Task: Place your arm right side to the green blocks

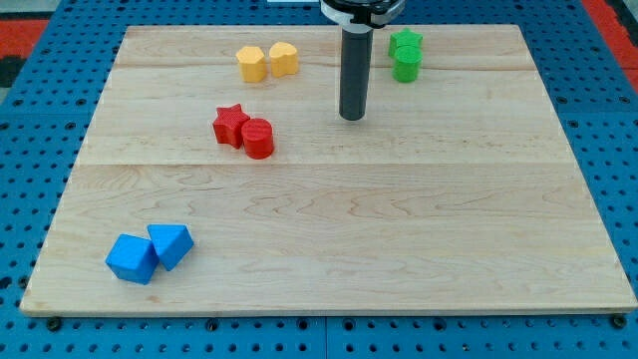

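Two green blocks sit together near the view's top right: a green star (405,42) and a green cylinder (407,65) just below it. My tip (352,118) rests on the wooden board (399,219), to the left of and below the green blocks, about a block's width away from them.
Two yellow blocks (267,61) lie side by side at the view's top, left of my rod. A red star (230,125) and a red cylinder (258,138) touch at centre left. Two blue blocks (150,252) sit at the bottom left. A blue pegboard surrounds the board.
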Robot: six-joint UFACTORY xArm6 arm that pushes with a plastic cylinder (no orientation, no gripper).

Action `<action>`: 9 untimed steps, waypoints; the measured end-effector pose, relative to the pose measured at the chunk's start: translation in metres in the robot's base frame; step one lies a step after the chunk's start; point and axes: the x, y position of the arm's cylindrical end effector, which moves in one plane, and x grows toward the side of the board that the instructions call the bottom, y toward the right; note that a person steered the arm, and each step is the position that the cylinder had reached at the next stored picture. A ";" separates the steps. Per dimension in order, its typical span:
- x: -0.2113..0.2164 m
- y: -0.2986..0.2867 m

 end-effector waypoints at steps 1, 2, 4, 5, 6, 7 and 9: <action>0.000 0.002; 0.000 0.007; 0.000 0.008; 0.000 0.010; 0.001 0.043; 0.001 0.054; -0.020 0.101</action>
